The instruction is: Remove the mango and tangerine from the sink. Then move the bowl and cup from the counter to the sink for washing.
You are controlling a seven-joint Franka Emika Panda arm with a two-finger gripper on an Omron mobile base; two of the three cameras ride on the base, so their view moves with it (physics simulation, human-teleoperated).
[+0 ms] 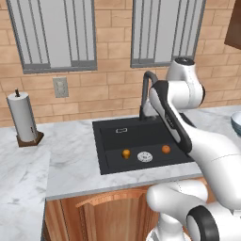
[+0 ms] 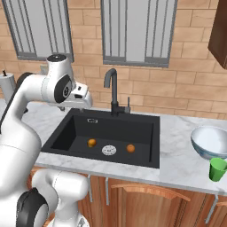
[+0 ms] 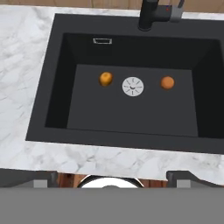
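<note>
2 fruits lie in 1 sink: 1 mango and 1 tangerine. On the counter stand 1 bowl, 1 green cup and 1 paper-towel roll.

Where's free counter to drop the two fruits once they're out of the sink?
Open marble on the counter between the sink rim and the bowl, and a wider stretch left of the sink up to the paper towel holder. Crowded at far right: bowl and green cup sit close together.
</note>
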